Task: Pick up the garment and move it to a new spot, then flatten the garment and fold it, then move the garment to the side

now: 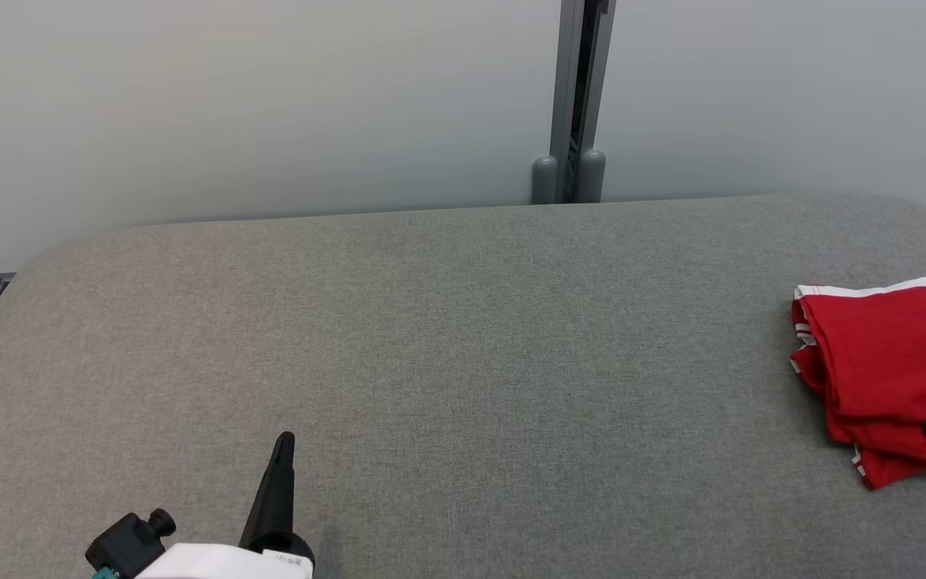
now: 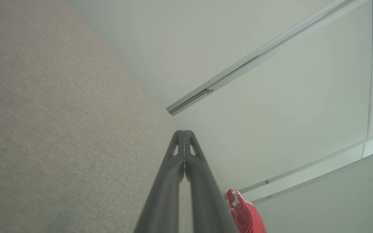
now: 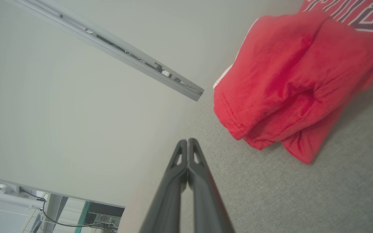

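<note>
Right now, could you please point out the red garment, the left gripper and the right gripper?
red garment [image 1: 889, 362], head view: middle of its folded top layer.
left gripper [image 1: 284, 442], head view: between its closed fingertips.
right gripper [image 3: 187, 141], right wrist view: between its closed fingertips.

garment [image 1: 885, 362]: red soft cloth | table [image 1: 463, 338]: grey woven matt fabric
</note>
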Motion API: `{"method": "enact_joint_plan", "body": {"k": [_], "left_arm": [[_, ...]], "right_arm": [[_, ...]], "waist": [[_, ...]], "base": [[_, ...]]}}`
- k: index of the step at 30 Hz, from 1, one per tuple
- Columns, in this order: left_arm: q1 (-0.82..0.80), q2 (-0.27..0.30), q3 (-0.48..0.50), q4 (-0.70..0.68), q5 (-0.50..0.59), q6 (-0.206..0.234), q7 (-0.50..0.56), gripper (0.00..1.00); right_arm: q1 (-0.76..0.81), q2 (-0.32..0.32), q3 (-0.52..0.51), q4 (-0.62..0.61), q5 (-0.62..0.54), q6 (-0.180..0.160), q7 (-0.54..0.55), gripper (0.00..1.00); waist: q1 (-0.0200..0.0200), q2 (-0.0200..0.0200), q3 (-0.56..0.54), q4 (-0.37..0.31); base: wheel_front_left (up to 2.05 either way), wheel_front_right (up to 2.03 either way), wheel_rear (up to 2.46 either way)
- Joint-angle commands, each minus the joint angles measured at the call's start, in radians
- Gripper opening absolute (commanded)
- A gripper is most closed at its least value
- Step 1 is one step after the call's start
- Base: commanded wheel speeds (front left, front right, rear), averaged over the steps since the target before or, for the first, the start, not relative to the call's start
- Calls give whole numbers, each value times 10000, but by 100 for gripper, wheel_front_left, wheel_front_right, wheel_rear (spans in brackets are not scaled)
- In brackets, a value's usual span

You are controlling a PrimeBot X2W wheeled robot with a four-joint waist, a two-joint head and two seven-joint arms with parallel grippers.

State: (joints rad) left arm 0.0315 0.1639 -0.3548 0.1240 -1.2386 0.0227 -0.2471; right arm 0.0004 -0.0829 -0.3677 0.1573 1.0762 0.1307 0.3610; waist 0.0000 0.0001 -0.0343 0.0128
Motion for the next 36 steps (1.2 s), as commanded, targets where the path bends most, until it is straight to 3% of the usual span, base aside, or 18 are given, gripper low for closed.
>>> {"method": "enact_joint_plan", "body": {"k": [1, 36], "left_arm": [[-293, -1, 108, -116, -170, -102, -33, 0], [-322, -715, 415, -136, -2485, -1038, -112, 0]], "right_arm": [[-226, -133, -123, -21, 259, 1, 95, 0], [-793, -212, -1586, 782, 3436, 2, 1537, 0]], "waist": [[0, -1, 6, -2], [0, -1, 213, -71]], "base": [[0, 0, 0], [0, 0, 0]]}}
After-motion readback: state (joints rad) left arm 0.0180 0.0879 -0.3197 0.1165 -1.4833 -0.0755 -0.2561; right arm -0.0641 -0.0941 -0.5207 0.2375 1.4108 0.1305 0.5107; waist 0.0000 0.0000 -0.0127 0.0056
